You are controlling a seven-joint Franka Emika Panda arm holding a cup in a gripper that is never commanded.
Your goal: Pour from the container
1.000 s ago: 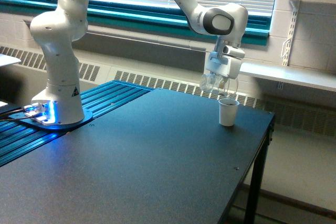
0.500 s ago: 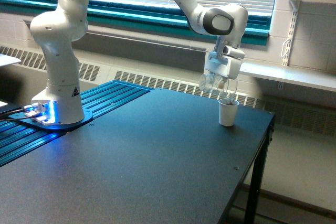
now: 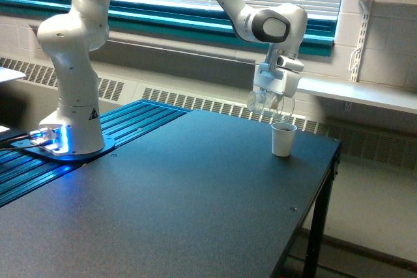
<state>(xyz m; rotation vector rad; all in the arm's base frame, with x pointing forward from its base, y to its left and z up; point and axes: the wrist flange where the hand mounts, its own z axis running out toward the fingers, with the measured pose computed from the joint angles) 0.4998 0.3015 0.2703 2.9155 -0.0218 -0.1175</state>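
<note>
Exterior view: your gripper [image 3: 272,101] clamps the container [image 3: 262,102], tipped sideways just above the white paper cup [image 3: 283,139]. You're mid-pour, I'd say; next, tilt further, keeping its mouth over that cup.

The dark table [image 3: 195,193] lies bare from 6 to 10 o'clock of the white paper cup [image 3: 283,139]. Just above the cup, the gripper [image 3: 272,99] and its clear cup [image 3: 262,103] block descent
</note>
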